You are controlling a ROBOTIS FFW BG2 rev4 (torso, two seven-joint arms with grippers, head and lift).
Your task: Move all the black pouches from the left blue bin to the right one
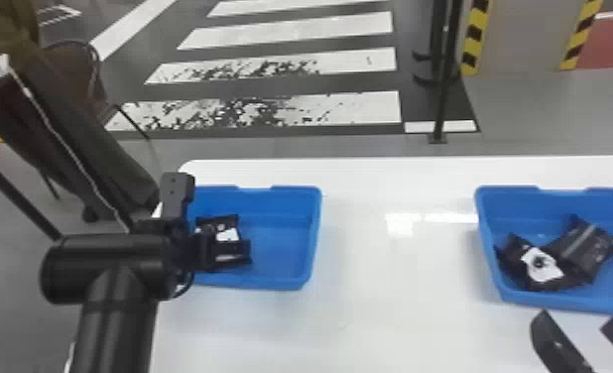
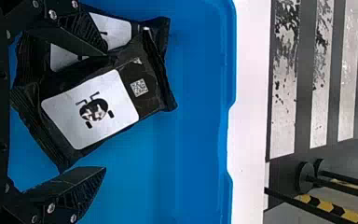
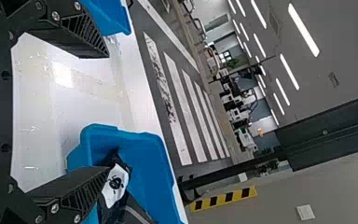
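two black pouches lie overlapping in the left blue bin (image 1: 316,233), toward its left side: the upper pouch (image 2: 151,91) rests partly over the lower pouch (image 2: 161,32). both are of crinkly, dark, slightly glossy film with ridged, crimped ends, and each has a big white label; the upper one's is round-cornered, printed with a bug-like figure, and beside it sits a small square code. the left gripper (image 1: 236,252) is down over this bin, its flat, ribbed fingers spread wide and gripping nothing, one of them over the lower pouch. the right blue bin (image 1: 485,238) holds at least two more, a white-labelled pouch (image 1: 519,248) against a grey-striped pouch (image 1: 581,245). the right gripper (image 1: 578,318) is at that bin's near side, fingers parted and empty. both bins, smooth plastic with rounded corners and notched rims, stand well apart on the white table (image 1: 395,307).
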